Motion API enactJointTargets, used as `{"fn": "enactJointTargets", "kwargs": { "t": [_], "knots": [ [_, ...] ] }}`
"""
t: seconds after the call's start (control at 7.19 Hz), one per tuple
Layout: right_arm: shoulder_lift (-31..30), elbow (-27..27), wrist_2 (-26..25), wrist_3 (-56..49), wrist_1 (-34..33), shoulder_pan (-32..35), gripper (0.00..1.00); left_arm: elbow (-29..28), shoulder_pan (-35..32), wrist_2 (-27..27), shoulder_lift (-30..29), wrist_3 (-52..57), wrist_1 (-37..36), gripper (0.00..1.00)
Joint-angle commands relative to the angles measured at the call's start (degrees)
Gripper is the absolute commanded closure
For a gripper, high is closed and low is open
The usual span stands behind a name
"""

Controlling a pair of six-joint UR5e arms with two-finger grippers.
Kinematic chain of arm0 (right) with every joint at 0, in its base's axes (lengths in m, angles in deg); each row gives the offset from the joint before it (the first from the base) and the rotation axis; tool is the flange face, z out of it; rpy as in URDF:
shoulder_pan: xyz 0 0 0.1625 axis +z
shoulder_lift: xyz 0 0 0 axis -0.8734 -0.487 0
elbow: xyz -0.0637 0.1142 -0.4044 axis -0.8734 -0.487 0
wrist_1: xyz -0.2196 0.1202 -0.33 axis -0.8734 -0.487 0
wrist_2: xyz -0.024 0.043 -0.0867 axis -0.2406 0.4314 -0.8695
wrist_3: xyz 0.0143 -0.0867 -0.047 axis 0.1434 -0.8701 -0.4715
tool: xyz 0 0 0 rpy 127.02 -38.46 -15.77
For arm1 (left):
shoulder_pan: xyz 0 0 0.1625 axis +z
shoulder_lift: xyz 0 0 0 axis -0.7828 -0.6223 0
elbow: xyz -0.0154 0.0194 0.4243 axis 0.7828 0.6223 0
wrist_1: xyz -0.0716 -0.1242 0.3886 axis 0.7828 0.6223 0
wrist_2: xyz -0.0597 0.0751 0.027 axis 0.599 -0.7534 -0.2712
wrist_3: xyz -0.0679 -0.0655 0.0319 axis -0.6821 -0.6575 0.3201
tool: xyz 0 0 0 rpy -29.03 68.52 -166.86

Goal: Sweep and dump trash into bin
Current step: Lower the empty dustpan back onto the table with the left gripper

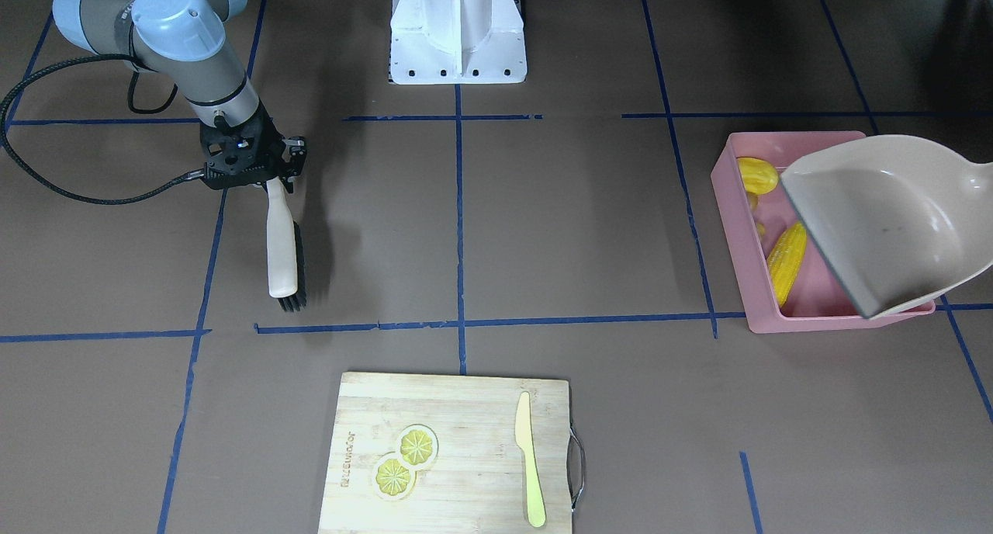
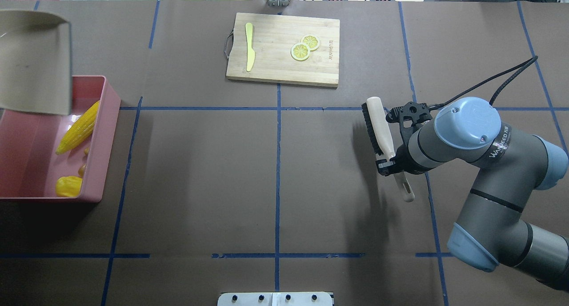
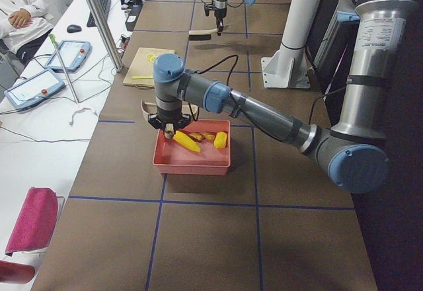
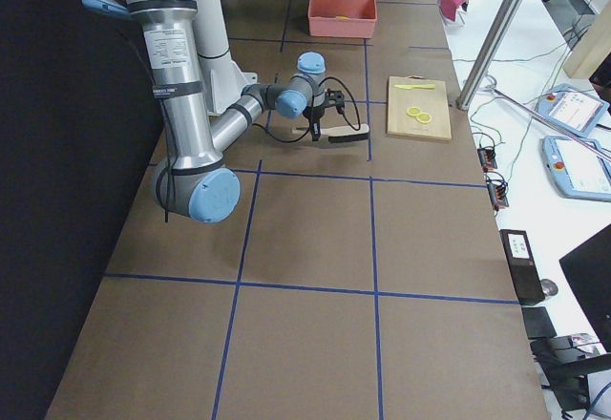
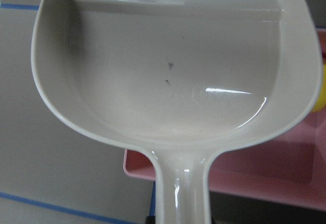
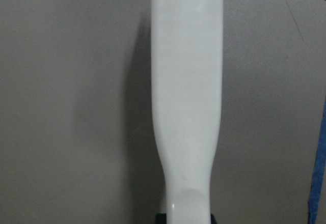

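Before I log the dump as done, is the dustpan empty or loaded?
Empty. The dustpan shows a bare inside, and the corn cob lies in the pink bin.

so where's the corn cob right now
In the overhead view the corn cob lies inside the pink bin at far left, next to the raised dustpan.

Right pincer [image 1: 271,181] clamped, low; left arm [image 3: 258,109] outstretched.
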Motion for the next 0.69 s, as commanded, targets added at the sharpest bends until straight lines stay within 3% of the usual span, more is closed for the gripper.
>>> {"fn": "enactJointTargets", "kwargs": {
  "t": [0.0, 0.28, 0.56],
  "knots": [
    [-0.06, 1.51, 0.36, 1.01, -0.35, 0.07, 1.00, 5.36, 11.80, 0.40, -3.82, -15.02, -0.01, 1.00],
    [-0.94, 3.11, 0.45, 2.59, -0.70, 0.08, 1.00, 7.93, 23.05, -8.17, -7.70, -25.52, 0.78, 1.00],
    [-0.85, 3.11, 0.45, 3.04, -0.70, 0.07, 1.00, 7.25, 35.28, -17.84, -8.15, -32.03, 6.56, 1.00]
  ]
}}
